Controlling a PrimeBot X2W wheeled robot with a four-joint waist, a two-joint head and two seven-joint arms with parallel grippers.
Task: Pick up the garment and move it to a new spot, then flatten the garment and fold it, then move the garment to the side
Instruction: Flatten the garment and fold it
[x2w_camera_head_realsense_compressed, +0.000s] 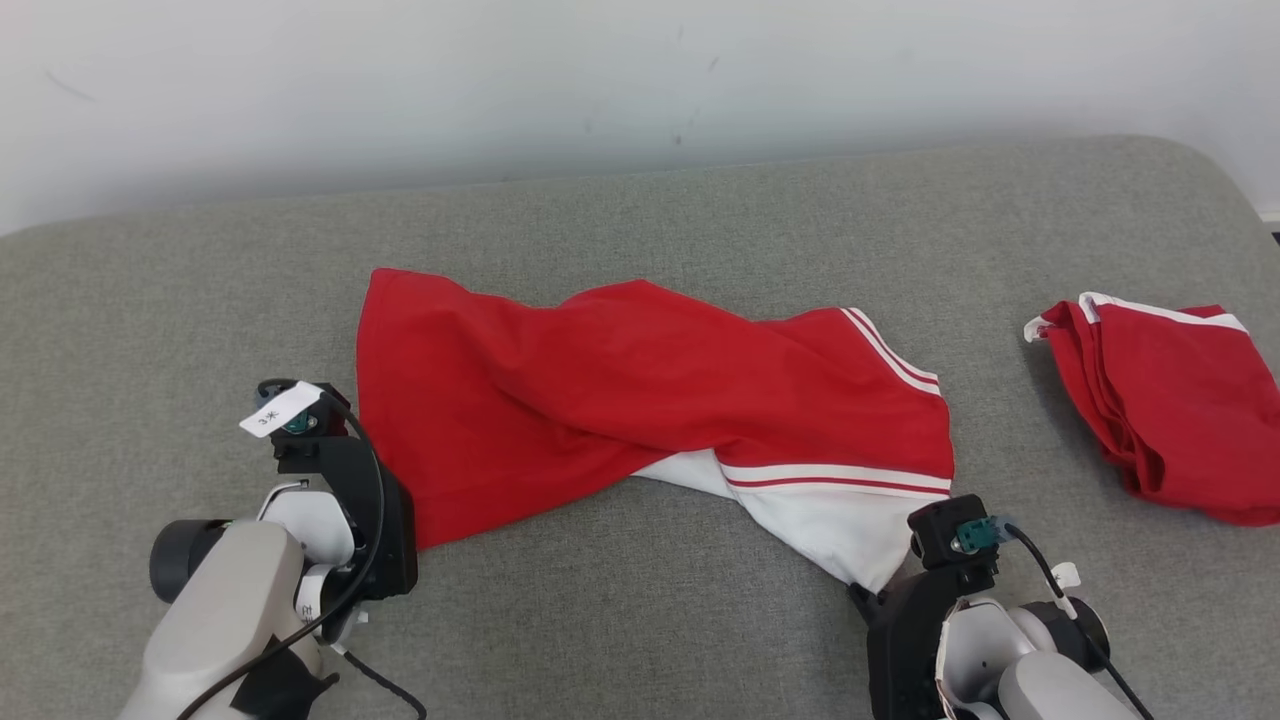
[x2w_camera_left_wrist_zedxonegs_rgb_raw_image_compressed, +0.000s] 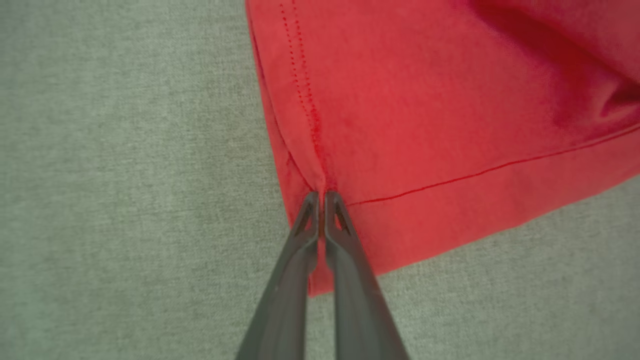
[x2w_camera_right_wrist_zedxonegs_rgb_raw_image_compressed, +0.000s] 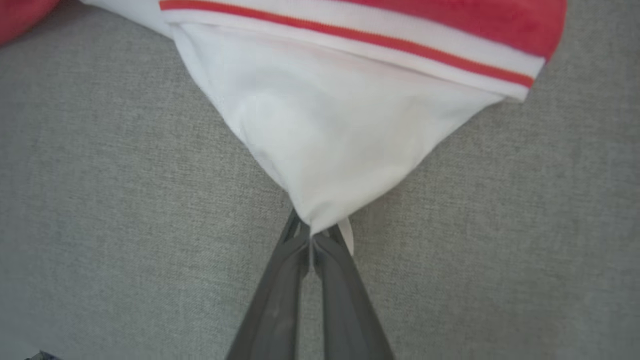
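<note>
Simultaneously grips the garment (x2w_camera_head_realsense_compressed: 640, 400) by its red hem corner with left fingers (x2w_camera_left_wrist_zedxonegs_rgb_raw_image_compressed: 295, 260). Opens right fingers at its white corner.

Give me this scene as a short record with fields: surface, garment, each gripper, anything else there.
surface: grey fabric
garment: red with white striped trim, twisted, not yet flat
left gripper: shut on its red hem corner
right gripper: partly open at its white corner
other: second red garment, folded, at the robot's right, apart from the first
</note>
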